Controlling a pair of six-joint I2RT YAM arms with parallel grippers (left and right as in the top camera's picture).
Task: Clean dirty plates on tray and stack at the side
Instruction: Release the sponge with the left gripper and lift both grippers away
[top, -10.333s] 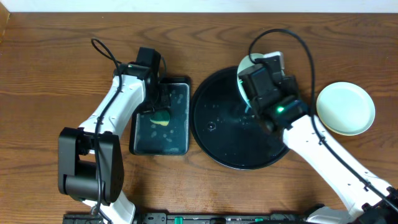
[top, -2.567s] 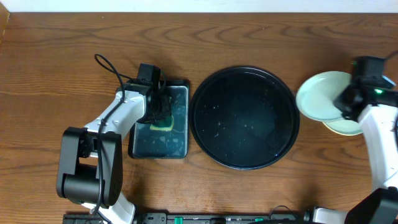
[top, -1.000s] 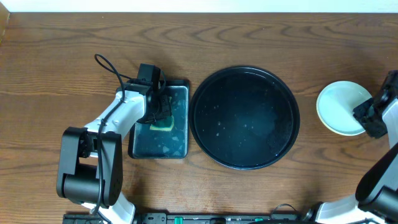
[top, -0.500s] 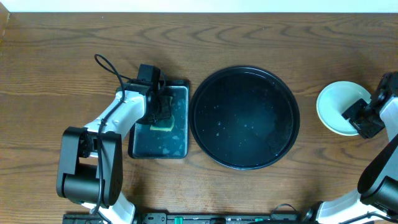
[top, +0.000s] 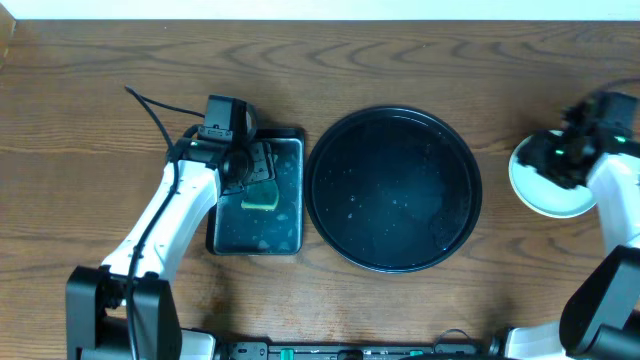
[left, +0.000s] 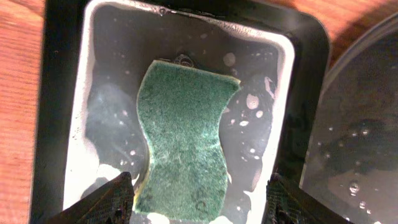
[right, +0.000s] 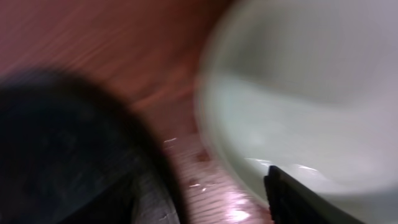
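Observation:
The round black tray holds only water drops, no plates. The plates sit as one pale pile on the wood to its right; only the top one shows clearly. My right gripper hovers over the pile's far left rim, open and holding nothing; the right wrist view is blurred, with the gripper open above the plate's edge. My left gripper is over the rectangular tray, open, and the green sponge lies loose below, between its fingers.
The small rectangular black tray with wet, soapy water lies left of the round tray, the sponge in its middle. A black cable loops behind the left arm. The table's far edge meets a pale wall.
My left gripper opened, let go of the sponge and rose off it. My right gripper opened wider and moved down over the plate pile.

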